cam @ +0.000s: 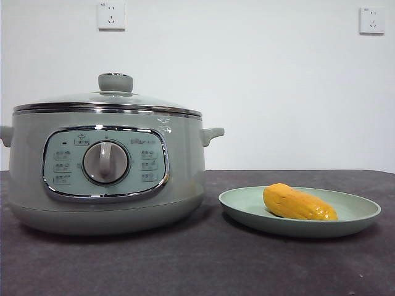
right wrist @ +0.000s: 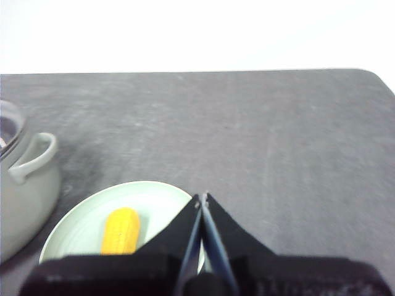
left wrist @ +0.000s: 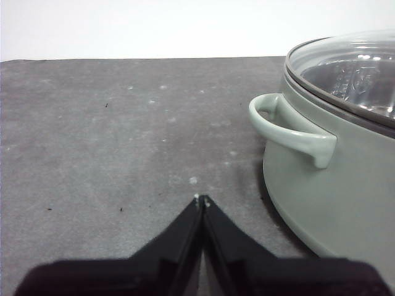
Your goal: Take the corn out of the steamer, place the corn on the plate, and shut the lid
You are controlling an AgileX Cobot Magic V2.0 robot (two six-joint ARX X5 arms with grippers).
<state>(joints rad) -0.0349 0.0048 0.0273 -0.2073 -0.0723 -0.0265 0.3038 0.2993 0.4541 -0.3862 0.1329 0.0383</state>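
The sage-green steamer [cam: 105, 172] stands on the left of the table with its glass lid [cam: 108, 98] seated on the rim. The orange-yellow corn [cam: 298, 203] lies on the pale-green plate [cam: 364, 213] to the right of the pot. My left gripper [left wrist: 202, 198] is shut and empty, hovering over bare table beside the steamer's [left wrist: 333, 179] side handle; the lid [left wrist: 352, 71] shows closed there. My right gripper [right wrist: 202, 197] is shut and empty, above the plate's [right wrist: 80, 222] edge, with the corn [right wrist: 121, 230] lying beside it. Neither arm shows in the front view.
A dark grey table [cam: 203, 265] carries everything. Two wall sockets [cam: 111, 15] sit on the white wall behind. The table's far rounded corner [right wrist: 370, 77] shows in the right wrist view.
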